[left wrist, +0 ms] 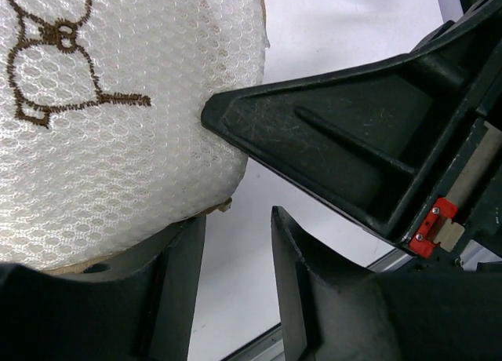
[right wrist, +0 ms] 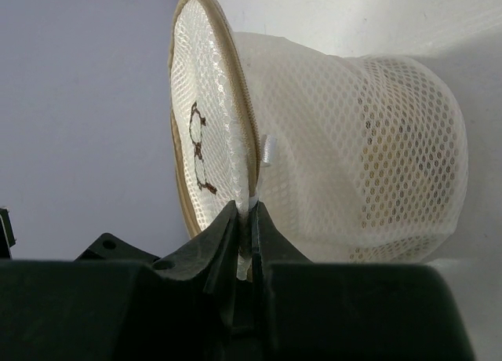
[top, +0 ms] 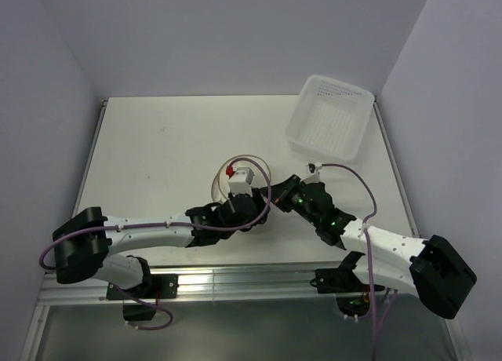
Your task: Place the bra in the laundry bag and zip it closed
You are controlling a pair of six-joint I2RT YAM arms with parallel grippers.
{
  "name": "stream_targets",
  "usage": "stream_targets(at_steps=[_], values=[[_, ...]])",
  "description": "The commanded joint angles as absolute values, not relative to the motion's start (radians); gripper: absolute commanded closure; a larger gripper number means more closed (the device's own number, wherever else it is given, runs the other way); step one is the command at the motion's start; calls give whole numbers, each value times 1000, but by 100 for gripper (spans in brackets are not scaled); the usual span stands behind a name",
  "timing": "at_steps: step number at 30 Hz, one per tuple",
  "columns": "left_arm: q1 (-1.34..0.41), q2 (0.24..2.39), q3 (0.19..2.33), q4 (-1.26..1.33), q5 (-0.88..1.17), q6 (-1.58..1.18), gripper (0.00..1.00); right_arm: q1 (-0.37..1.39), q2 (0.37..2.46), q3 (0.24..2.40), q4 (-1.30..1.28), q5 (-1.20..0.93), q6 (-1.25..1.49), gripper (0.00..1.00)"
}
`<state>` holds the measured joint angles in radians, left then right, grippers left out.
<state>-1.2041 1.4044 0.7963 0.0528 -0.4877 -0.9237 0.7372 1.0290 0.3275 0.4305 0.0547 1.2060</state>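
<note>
Noted flat white table [top: 157, 141], white rectangular plastic tray [top: 329, 118] at upper right. Found round whitish mesh laundry bag [right wrist: 337, 141] at centre of overhead view, standing upright; brownish hoop rim, brown spectacles-like stitching on circular face. Found right gripper [right wrist: 245, 208] pinched tight on bag rim; left gripper [left wrist: 238, 216] parted narrowly.

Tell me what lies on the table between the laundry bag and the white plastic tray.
Nothing. The top external view shows only bare tabletop between the laundry bag and the white tray.
</note>
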Motion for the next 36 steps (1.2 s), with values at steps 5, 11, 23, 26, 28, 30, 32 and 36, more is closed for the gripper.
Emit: stream_targets(at_steps=[5,11,23,26,28,30,32,36], values=[[-1193,1420,818,187,-564,-859,59,744,999,368,440,5,1189,100],[-1195,1424,796,242,-633,-847,72,744,991,365,445,-29,1192,100],[-1219,1434,785,279,-756,-835,87,758,968,351,431,-32,1200,100],[-1224,1419,781,259,-781,-830,100,759,954,356,414,-28,1189,100],[-1226,1399,770,246,-787,-830,100,756,951,359,408,-26,1180,100],[-1226,1375,758,232,-785,-833,100,753,951,364,399,-31,1163,100],[-1227,1342,732,195,-779,-841,100,730,960,370,390,-60,1147,100],[-1229,1258,648,137,-765,-871,100,661,1003,396,373,-162,1066,100]])
